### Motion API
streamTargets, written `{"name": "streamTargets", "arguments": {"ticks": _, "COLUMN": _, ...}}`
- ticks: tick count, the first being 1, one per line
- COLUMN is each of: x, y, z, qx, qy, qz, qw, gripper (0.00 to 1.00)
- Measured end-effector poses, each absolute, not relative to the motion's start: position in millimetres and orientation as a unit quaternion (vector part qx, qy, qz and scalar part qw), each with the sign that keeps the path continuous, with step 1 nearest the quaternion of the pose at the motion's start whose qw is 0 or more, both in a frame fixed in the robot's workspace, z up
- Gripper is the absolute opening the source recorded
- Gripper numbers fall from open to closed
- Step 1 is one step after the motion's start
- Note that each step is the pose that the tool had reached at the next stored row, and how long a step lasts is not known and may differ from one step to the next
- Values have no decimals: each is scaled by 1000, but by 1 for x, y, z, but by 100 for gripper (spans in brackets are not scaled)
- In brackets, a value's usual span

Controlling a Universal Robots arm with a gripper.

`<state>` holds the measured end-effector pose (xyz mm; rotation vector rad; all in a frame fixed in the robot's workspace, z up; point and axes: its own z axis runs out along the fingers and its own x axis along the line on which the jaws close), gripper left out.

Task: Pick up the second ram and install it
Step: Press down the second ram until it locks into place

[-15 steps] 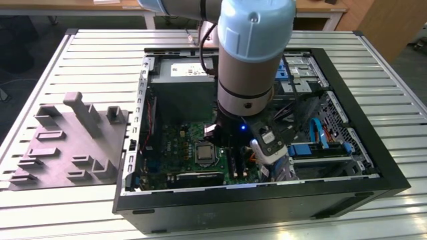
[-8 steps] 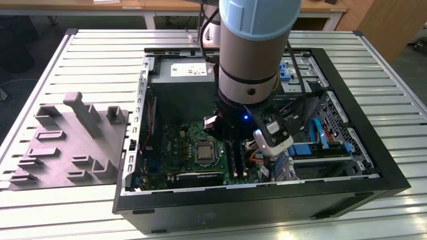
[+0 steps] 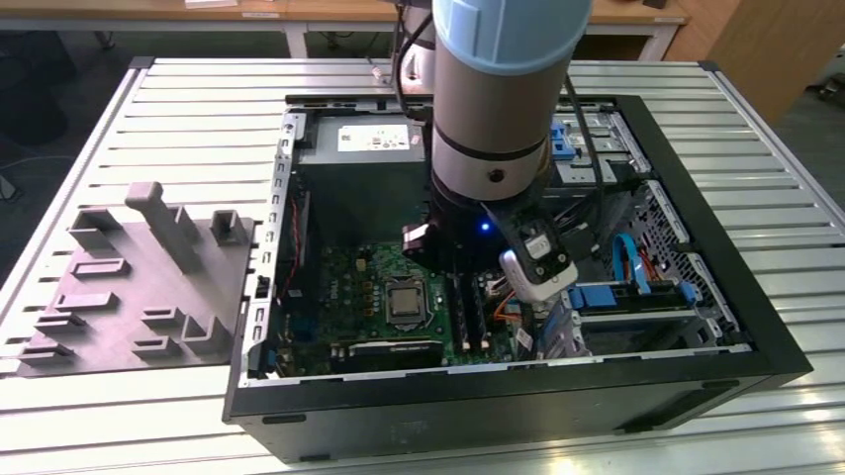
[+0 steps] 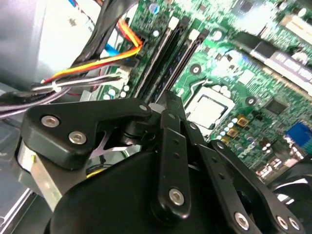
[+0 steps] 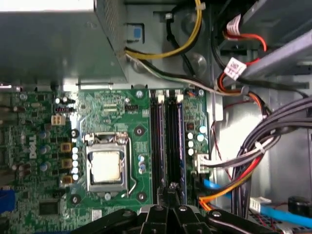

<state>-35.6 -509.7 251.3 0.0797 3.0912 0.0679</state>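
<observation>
Inside the open computer case [image 3: 660, 381], my gripper [image 5: 171, 191] hangs low over the green motherboard [image 5: 112, 112], directly above the black memory slots [image 5: 157, 141]. Its fingers are shut tip to tip, with nothing visible between them. The second ram [image 5: 181, 141] is a thin dark blue board seen edge-on, standing in the slot farthest from the processor socket [image 5: 105, 165]. In the second wrist view the gripper [image 4: 168, 100] points at the near end of the ram [image 4: 189, 51]. I cannot tell whether they touch. In the exterior view the gripper shows below the arm [image 3: 496, 129].
Bundled cables [image 5: 263, 146] crowd the side of the slots away from the socket, with orange and yellow wires [image 4: 112, 56] close by. The power supply [image 3: 363, 148] fills the case's far end. A grey moulded tray [image 3: 133, 287] lies on the slatted table at the exterior view's left.
</observation>
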Motion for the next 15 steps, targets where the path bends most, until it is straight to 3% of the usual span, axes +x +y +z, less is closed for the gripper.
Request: {"name": "streamTargets", "arguments": {"ticks": 15, "x": -36, "y": -499, "z": 254, "qx": 26, "qy": 999, "qz": 22, "qw": 24, "gripper": 10}}
